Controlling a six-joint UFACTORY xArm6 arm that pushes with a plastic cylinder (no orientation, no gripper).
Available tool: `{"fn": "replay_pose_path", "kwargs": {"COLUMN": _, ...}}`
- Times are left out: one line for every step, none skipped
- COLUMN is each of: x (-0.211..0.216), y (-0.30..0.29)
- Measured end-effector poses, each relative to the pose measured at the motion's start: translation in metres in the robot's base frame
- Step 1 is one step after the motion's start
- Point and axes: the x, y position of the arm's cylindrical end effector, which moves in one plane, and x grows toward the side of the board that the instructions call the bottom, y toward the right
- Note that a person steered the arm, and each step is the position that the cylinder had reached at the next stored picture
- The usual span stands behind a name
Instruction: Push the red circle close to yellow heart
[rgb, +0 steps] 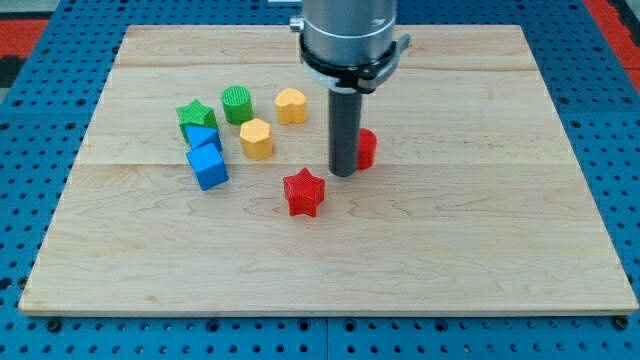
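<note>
On a wooden bench (480, 250), my tip (343, 172) — a bare rod with no fingers to open or close — touches the red circle's (367, 148) left side, while the yellow heart (291, 105) lies up-left — so the tip sits on the wrong side.

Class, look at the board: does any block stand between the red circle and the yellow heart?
No block does. Only my tip stands at the red circle's left edge, on the side facing the yellow heart.
</note>
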Motion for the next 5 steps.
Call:
{"fn": "replay_pose_path", "kwargs": {"x": 0.005, "y": 0.039}}
{"fn": "replay_pose_path", "kwargs": {"x": -0.008, "y": 0.049}}
{"fn": "replay_pose_path", "kwargs": {"x": -0.03, "y": 0.021}}
{"fn": "replay_pose_path", "kwargs": {"x": -0.045, "y": -0.003}}
{"fn": "replay_pose_path", "kwargs": {"x": -0.012, "y": -0.036}}
